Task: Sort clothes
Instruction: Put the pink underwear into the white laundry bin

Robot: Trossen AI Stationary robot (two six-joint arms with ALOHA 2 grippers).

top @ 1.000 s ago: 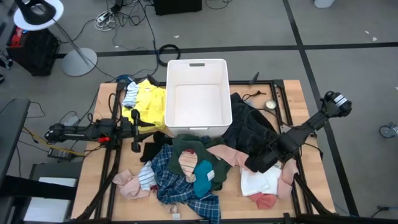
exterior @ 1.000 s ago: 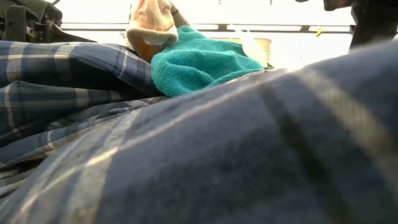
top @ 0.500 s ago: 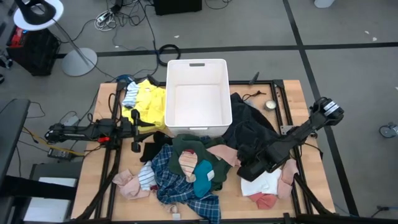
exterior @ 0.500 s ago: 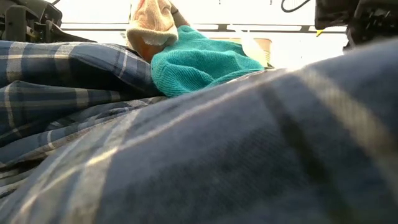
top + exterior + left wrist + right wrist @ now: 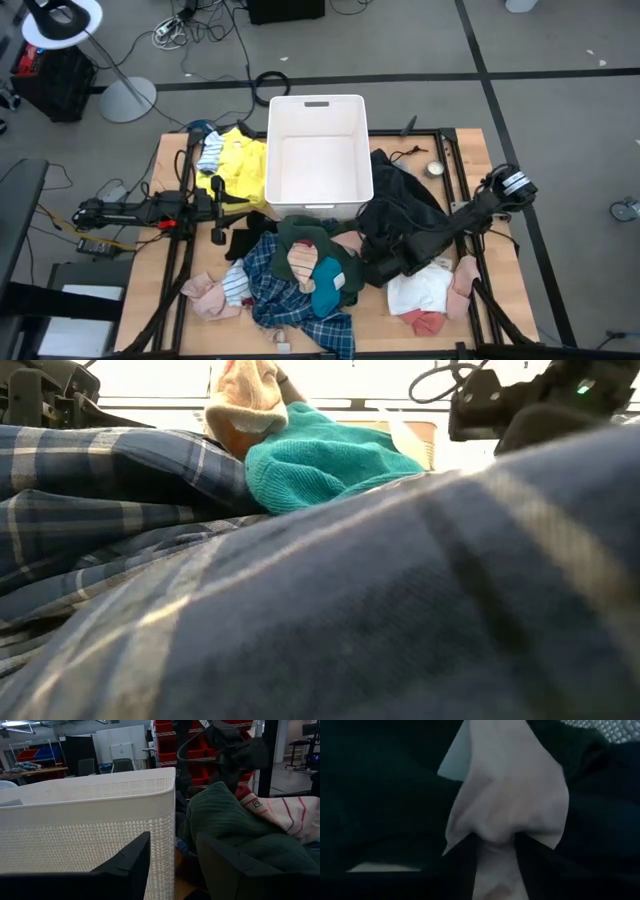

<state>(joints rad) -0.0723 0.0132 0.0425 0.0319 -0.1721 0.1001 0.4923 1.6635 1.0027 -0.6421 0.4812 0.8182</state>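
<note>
The clothes lie in a heap on the table's near half: a blue plaid shirt (image 5: pixel 290 305), a dark green piece (image 5: pixel 300 235), a teal sock (image 5: pixel 325 282), a pale pink garment (image 5: pixel 352 243), a black piece (image 5: pixel 400 205) and a white one (image 5: pixel 420 290). A yellow piece (image 5: pixel 238 165) lies at the far left. My right gripper (image 5: pixel 374 268) is down in the heap's middle, closing on the pink garment (image 5: pixel 505 785). My left gripper (image 5: pixel 172 865) is open and level at the table's left, beside the white basket (image 5: pixel 85 820). My right gripper has a raised fold of the pale pink garment (image 5: pixel 495 851) between its two fingers (image 5: pixel 465 865). It comes slanting down from the table's right side. The cloth gathers into a ridge toward the fingers, and the rest of it lies on the dark clothes around it.
The white slotted basket (image 5: pixel 318 150) stands at the table's far middle, with nothing showing inside it. A small round tin (image 5: pixel 434 168) sits at the far right. In the low view the plaid shirt (image 5: pixel 300 610) and teal sock (image 5: pixel 330 460) fill the foreground.
My right gripper has gone toward the table's left edge and down, from above the white and black pieces to the pink garment in the heap's middle. The clothes lie as they did.
</note>
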